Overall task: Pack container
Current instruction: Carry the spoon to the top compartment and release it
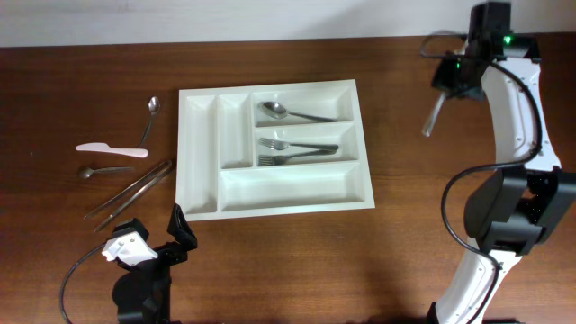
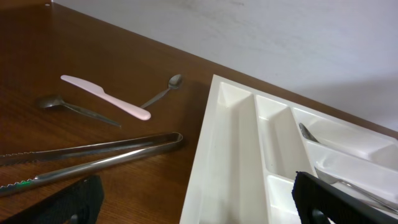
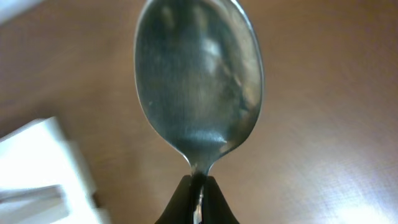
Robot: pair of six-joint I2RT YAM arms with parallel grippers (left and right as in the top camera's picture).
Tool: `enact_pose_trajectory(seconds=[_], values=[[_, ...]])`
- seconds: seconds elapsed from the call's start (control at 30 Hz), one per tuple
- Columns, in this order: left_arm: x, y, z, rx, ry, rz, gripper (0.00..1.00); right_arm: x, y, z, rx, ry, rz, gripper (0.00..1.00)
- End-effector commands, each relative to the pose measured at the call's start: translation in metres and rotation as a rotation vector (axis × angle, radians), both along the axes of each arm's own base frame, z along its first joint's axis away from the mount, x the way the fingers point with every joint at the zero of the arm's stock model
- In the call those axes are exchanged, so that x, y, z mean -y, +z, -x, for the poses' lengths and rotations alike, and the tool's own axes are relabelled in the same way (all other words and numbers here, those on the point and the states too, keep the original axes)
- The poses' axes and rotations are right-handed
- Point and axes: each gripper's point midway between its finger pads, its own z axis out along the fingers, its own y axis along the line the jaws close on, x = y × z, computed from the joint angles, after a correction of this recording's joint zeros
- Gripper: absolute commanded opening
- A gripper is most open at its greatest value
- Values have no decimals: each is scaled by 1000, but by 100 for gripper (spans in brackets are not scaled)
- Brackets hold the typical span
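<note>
While the right gripper [image 3: 198, 200], pinched tight on a spoon [image 3: 198, 81] at its neck, hangs well off the far right corner of the container [image 1: 288, 189], the left gripper [image 1: 155, 232] sits spread wide, empty, near its near left corner. Container mid-table.

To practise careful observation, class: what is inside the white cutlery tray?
In the tray: a spoon in the far wide compartment, two forks in the middle one. Other compartments look bare; nothing is covered.
</note>
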Motion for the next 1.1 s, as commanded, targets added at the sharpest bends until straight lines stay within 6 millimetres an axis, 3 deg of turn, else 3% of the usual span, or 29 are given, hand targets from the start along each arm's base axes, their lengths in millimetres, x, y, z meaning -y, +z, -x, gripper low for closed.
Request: enact_pose_trajectory(seconds=[0.0,0.1,0.27,0.4,0.57,0.8,1.07], values=[[0,0,0,2,-9,-17,99,-71,51,-15,183,410,-49,4],[0,0,0,2,-9,-17,99,-117,69,-18,290,652,-34,4],[0,0,0,2,-9,-17,99,-181,74,-13,377,950,88,4],[0,0,0,2,-9,-17,99,-217,76,-9,440,1128,191,4],[0,0,0,2,-9,-17,99,-239,70,-17,479,1267,414,4],[0,0,0,2,-9,-17,99,-272,31,-11,478,1535,531,4],[0,0,0,2,-9,-17,99,-308,-32,-4,456,1684,410,4]])
